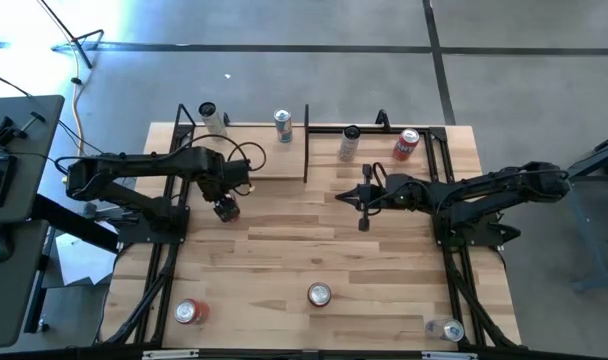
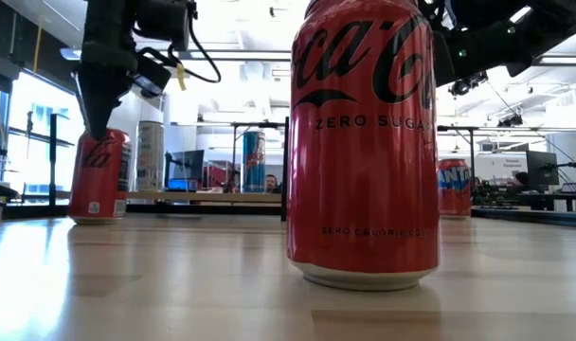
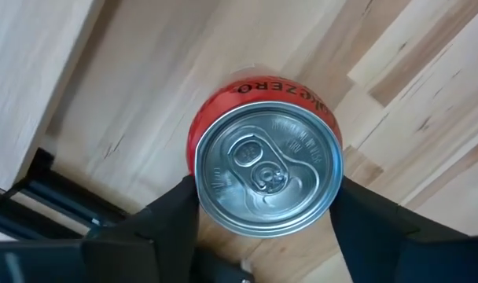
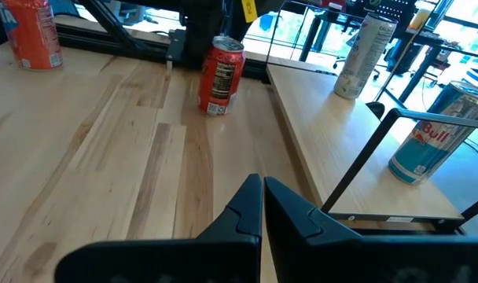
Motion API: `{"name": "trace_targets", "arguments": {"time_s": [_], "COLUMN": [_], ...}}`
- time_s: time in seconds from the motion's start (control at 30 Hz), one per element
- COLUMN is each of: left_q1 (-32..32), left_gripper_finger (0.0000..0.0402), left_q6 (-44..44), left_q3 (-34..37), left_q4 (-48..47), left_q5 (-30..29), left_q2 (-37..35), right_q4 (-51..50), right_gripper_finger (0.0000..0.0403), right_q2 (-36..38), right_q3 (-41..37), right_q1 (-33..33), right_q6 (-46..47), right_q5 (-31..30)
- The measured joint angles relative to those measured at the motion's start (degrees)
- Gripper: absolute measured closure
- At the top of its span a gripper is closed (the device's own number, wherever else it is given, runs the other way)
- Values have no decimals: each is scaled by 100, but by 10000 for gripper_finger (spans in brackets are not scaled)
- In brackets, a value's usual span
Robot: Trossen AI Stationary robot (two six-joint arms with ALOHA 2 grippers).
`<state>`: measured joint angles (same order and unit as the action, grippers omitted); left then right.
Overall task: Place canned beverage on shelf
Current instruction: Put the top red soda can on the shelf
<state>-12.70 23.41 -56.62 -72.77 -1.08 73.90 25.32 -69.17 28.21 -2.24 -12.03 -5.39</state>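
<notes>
Left gripper [image 1: 225, 208] directly above red cola can [image 3: 264, 157], fingers [image 3: 164, 220] spread either side of its rim; can stands on tabletop [image 1: 284, 260] just before shelf [image 1: 274, 160]. Right gripper [image 1: 364, 200], fingers together, holds nothing, near shelf's right half.

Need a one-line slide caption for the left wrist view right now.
Left end effector straddling an upright red Zero can on the wooden tabletop, viewed from directly above.
</notes>
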Motion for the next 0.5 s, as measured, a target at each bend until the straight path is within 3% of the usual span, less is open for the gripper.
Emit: {"name": "trace_targets", "arguments": {"time_s": [0.17,0.5], "left_q1": [6,-239], "left_gripper_finger": [179,264], "left_q6": [153,307], "left_q3": [17,-658], "left_q4": [264,195], "left_q5": [-75,-87], "left_q2": [-117,-633], "right_q4": [-2,-39], "right_gripper_finger": [402,402], "right_q2": [0,0], "right_q3": [0,0], "right_q1": [0,0], "right_q6": [-2,0], "right_q5": [0,-1]}}
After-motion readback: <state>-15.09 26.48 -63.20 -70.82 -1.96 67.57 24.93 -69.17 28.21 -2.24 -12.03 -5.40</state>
